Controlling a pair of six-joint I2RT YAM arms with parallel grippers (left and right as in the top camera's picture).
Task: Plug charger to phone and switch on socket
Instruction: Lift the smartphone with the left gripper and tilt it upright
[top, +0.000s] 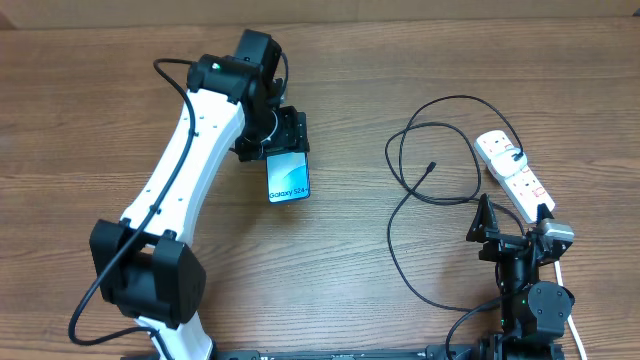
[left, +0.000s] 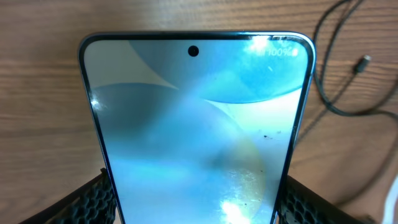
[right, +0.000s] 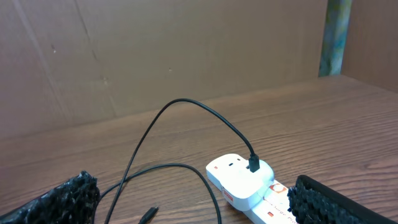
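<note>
The left gripper (top: 287, 148) is clamped on the phone (top: 288, 180). Its two black fingers (left: 93, 200) press on the sides of the phone, so the phone cannot slip. The screen faces up and glows blue. I think the arm holds it this way so the charger hole is easy to reach.

The right gripper (top: 512, 225) has its fingers wide apart and holds nothing. It sits just beside one end of the socket (top: 512, 168), maybe to be close to the switches.

The charger (top: 400, 215) has its white plug (right: 254, 165) in the other end of the socket. Its small tip (top: 431, 166) lies loose on the table (top: 90, 90), between the phone and the socket, touching neither. I think that tip needs picking up next.
</note>
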